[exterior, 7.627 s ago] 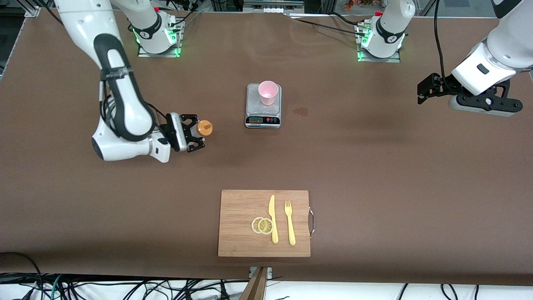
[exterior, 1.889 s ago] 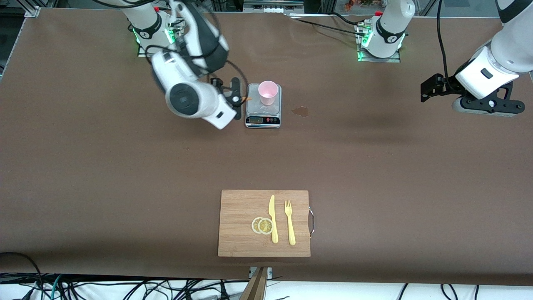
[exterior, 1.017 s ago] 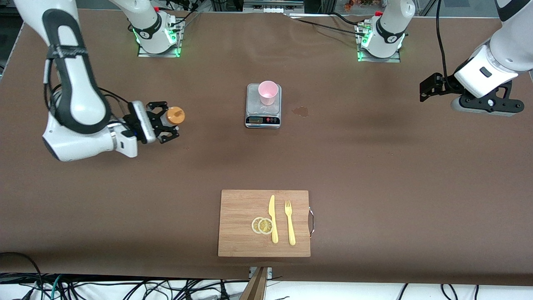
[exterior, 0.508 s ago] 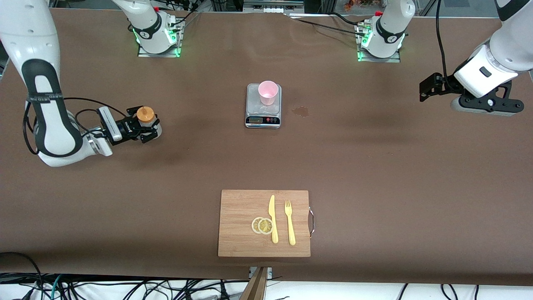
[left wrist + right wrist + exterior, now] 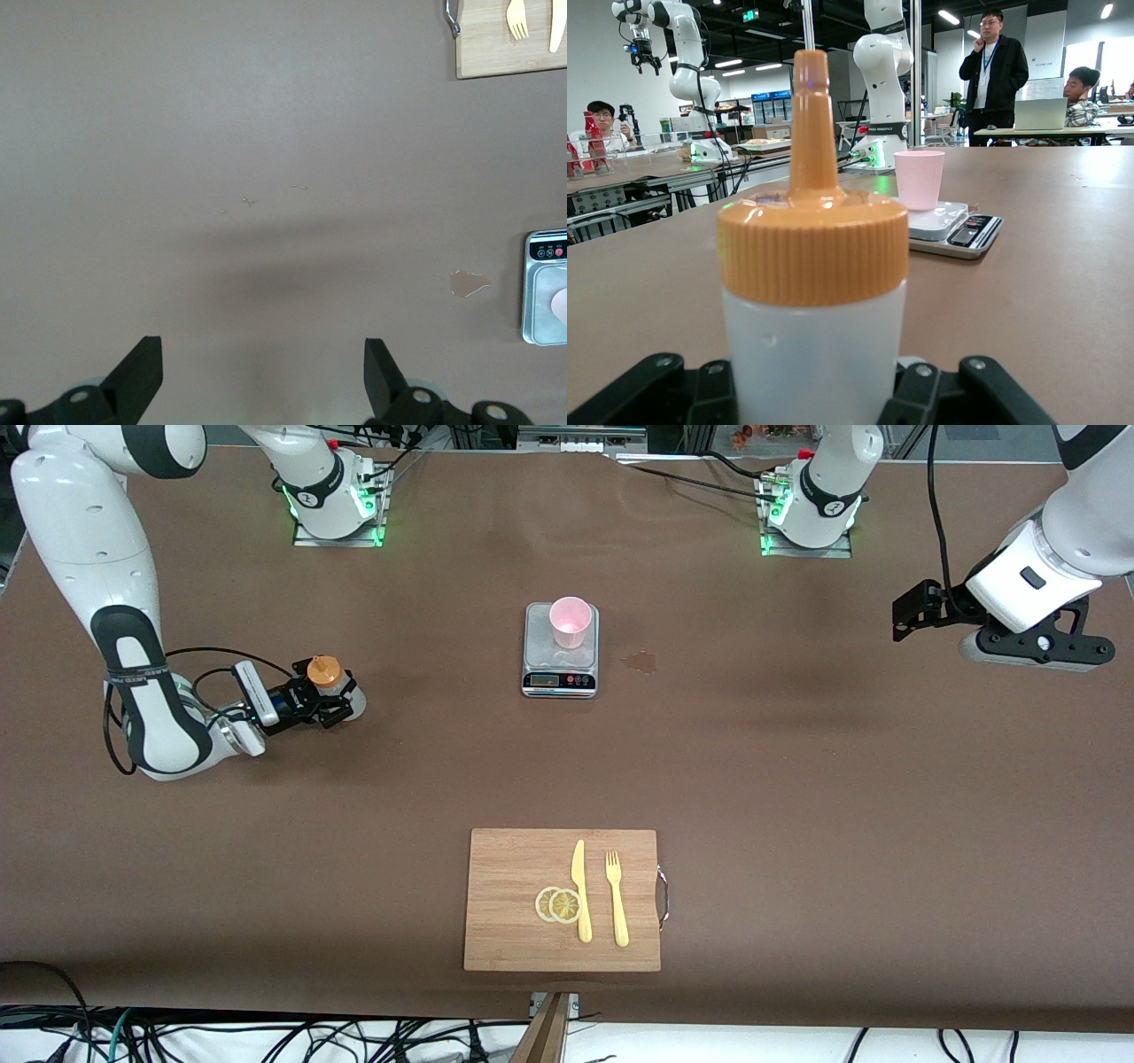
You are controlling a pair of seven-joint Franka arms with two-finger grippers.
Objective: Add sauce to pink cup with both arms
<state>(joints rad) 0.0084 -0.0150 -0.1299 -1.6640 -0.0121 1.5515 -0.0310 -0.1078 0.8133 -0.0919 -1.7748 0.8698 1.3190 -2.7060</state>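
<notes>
While the right end effector [image 5: 330, 701] stays clamped on the upright sauce [image 5: 326, 679] low over the table [image 5: 797, 797], well apart from the pink cup [image 5: 569, 622] on the scale [image 5: 560, 657] toward the right arm's end, and the wide-open left end effector [image 5: 263, 376] waits empty toward the left arm's end, squeezing could squirt sauce out.

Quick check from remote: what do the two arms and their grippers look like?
Both arms have glossy white shells with black joint sections and loose black cables. The right gripper and left gripper are black, two-fingered. Green lights glow at both bases.
</notes>
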